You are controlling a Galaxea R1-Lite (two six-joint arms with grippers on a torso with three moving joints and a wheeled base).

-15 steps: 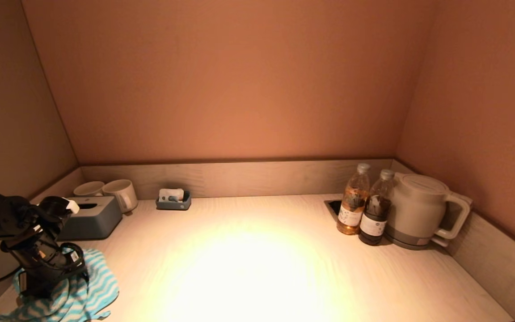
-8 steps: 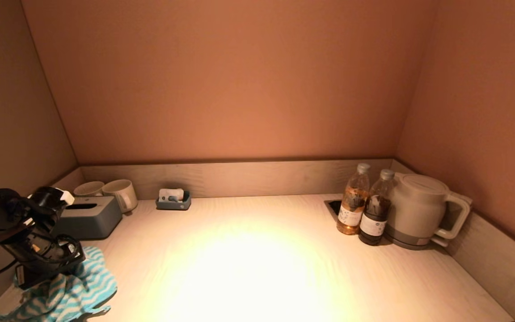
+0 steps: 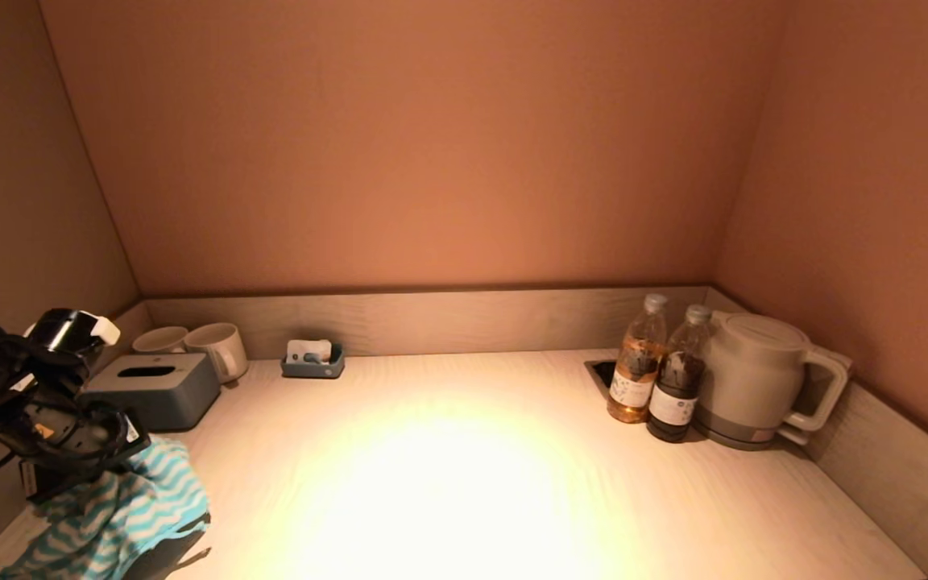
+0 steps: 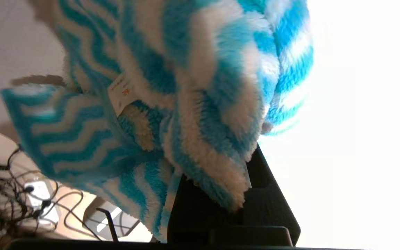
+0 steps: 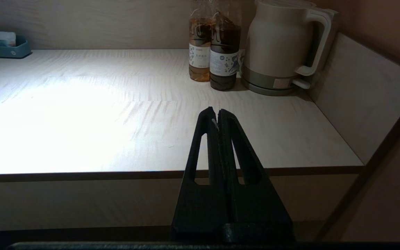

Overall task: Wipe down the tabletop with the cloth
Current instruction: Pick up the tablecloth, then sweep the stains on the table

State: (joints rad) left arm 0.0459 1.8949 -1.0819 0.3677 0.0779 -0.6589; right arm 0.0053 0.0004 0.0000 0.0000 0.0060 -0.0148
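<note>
The left gripper (image 3: pixel 69 475) clamps the fluffy blue-and-white zigzag cloth (image 3: pixel 109 515) above the pale wooden tabletop's (image 3: pixel 464 467) near-left corner; the right gripper (image 5: pixel 217 119) is closed, empty.

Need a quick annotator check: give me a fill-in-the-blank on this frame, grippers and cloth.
1. The striped cloth is held by the ____ gripper.
2. The right gripper is ____ and holds nothing.
3. Beside the kettle stand ____ bottles.

Missing words: left; shut; two
</note>
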